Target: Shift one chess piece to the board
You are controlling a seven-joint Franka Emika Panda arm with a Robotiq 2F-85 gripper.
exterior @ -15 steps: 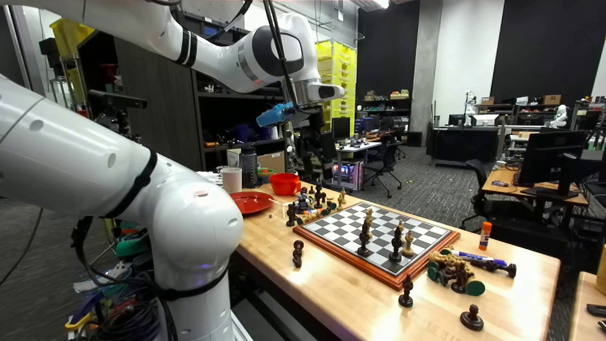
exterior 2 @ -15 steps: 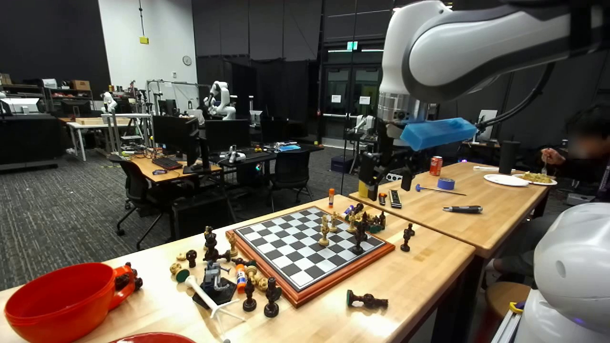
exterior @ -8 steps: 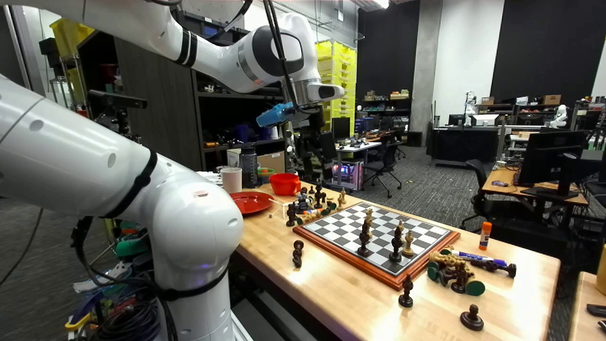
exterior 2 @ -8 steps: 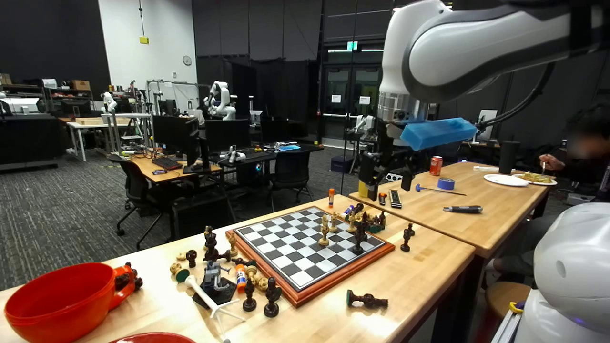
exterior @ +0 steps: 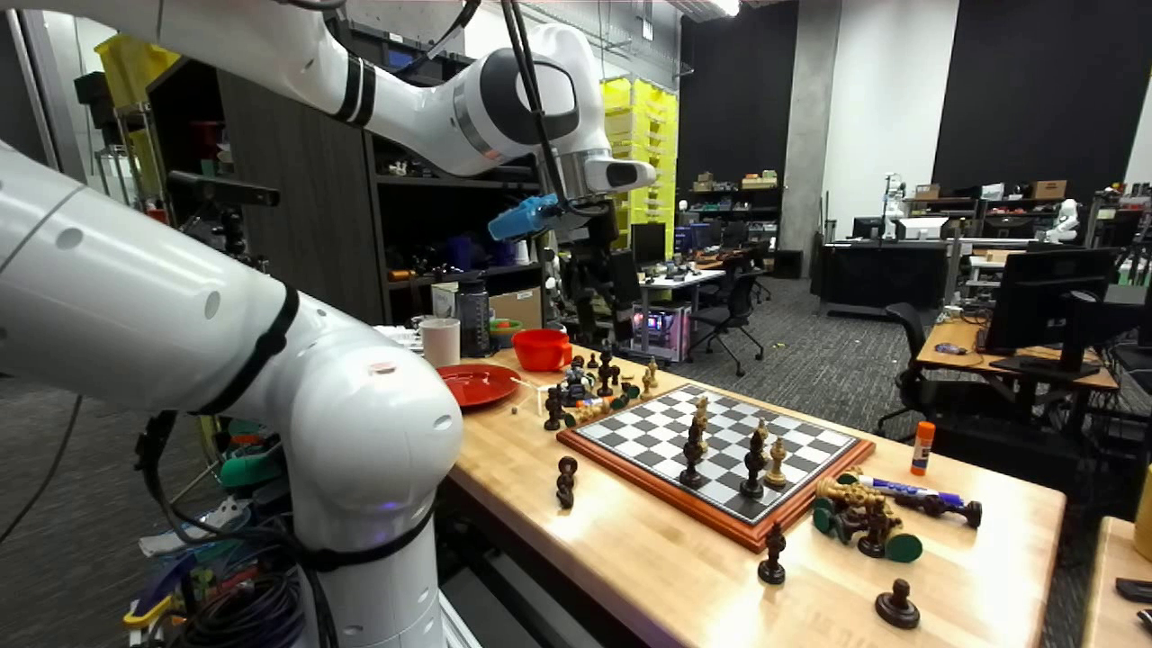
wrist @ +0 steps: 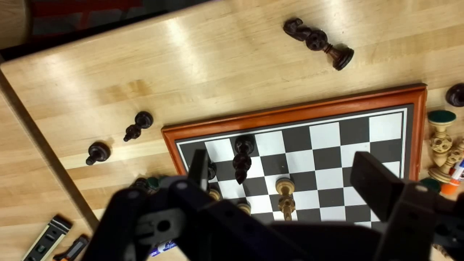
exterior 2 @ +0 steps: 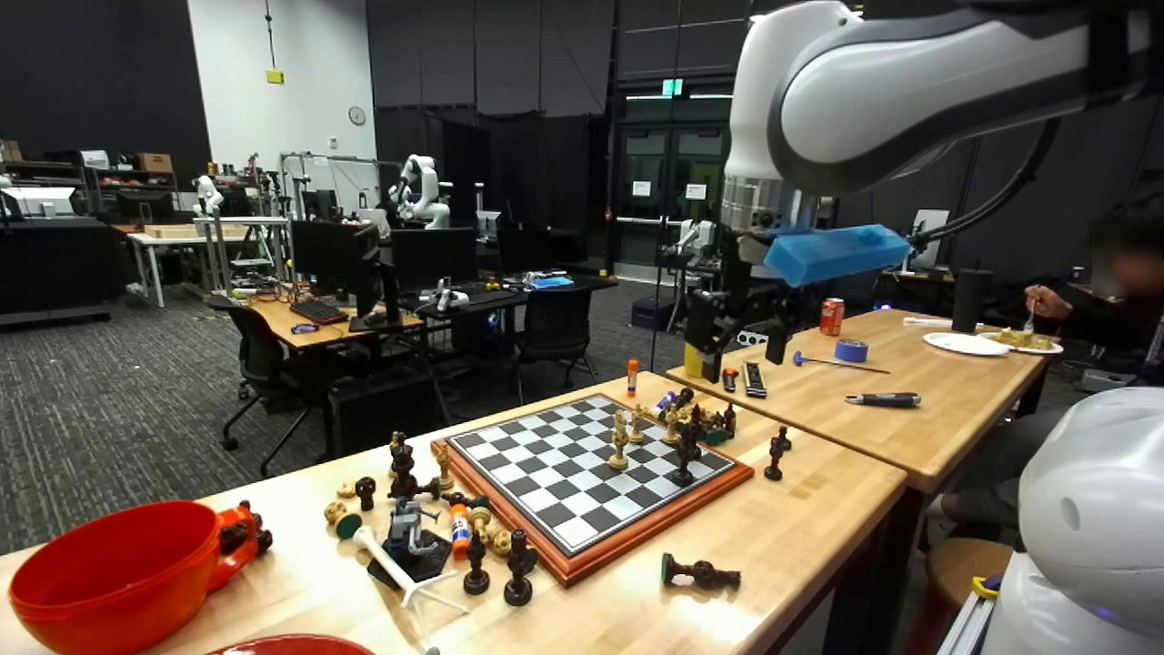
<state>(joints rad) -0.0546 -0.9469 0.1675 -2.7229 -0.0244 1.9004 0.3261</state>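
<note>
"What takes up most space?"
"Dark walls [exterior 2: 418, 73] and grey carpet [exterior 2: 164, 400], then the pale wooden desk [exterior 2: 818, 509], then the checkered board [exterior 2: 546, 473] lying on it."
"And the fingers [wrist: 375, 179]?"
"Spread wide, released, up in the air."
"Anything smaller?"
"A dark chess piece [wrist: 317, 40], though I can't tell if it's the one meant. It lies on the desk beside the board, long axis at a slant to the rim [wrist: 290, 115], head toward the desk's nearest edge, base nearer the board."

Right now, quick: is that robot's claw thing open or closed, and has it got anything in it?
Gripper: open, its jaws wide apart, holding nothing.
</note>
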